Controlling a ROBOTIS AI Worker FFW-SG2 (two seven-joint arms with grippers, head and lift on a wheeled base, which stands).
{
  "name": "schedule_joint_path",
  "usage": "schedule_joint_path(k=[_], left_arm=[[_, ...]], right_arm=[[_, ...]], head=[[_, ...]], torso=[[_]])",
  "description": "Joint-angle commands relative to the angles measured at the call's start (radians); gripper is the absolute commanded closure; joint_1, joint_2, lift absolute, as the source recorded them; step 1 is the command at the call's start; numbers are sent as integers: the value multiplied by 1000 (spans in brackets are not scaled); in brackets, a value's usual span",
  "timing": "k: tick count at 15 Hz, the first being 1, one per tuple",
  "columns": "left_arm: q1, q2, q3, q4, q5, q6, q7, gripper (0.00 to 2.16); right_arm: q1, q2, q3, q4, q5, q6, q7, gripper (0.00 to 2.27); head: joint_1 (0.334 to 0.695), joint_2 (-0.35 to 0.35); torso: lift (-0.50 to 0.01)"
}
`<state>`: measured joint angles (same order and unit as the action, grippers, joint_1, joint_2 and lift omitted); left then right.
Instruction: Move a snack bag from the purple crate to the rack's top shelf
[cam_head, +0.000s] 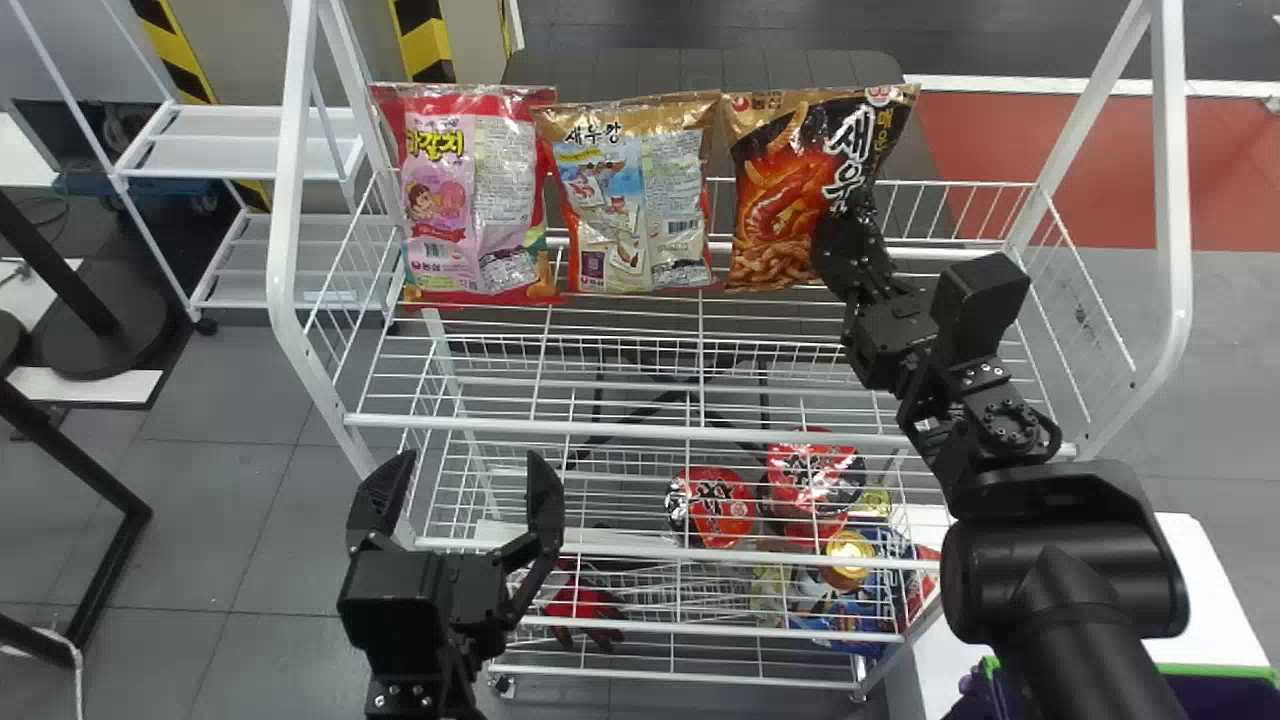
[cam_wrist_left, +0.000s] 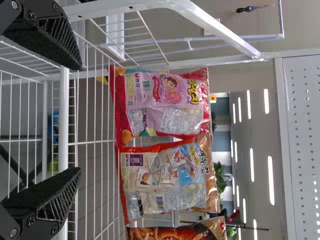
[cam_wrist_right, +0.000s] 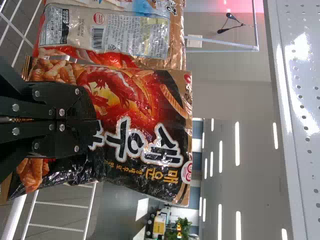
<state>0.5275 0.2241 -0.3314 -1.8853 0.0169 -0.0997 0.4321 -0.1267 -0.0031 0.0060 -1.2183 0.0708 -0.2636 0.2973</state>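
floor (cam_head: 250, 500) was grey tile, red section (cam_head: 1060, 180) right; white side shelves (cam_head: 240, 158) stood left; strip lights (cam_wrist_right: 237, 145) were on.

Three snack bags (cam_head: 625, 200) abreast, two pincers (cam_head: 468, 462), at least two red tubs (cam_head: 722, 507), one purple crate (cam_head: 1225, 697)

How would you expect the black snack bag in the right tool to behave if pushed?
The snack bag would probably crumple, as it looks creased beside the right tool. Its shiny surface may be slippery. It is likely light, judging by the crisps pictured on it.
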Motion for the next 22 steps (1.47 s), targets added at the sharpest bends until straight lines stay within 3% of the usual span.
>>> schedule_joint_path(k=[1,11,13,22], left_arm=[[0,1,2,8,0,-14,1,90],[-6,-3,6,20,2,-27,-9,90],[-11,-5,3,22,2,-27,-9,90],[-14,-5,2,23,2,-27,-9,90]], right_arm=[[-31,4,-1,69,6,-47,0,1480],[-79,4,-12,192,32,-133,-14,1457],[-82,4,-18,207,34,-148,-12,1278],[-103,4,-24,263,38,-164,-10,1160]], head=[[695,11],[695,15],[695,12],[695,2]], torso=[[1],[1],[1],[1]])
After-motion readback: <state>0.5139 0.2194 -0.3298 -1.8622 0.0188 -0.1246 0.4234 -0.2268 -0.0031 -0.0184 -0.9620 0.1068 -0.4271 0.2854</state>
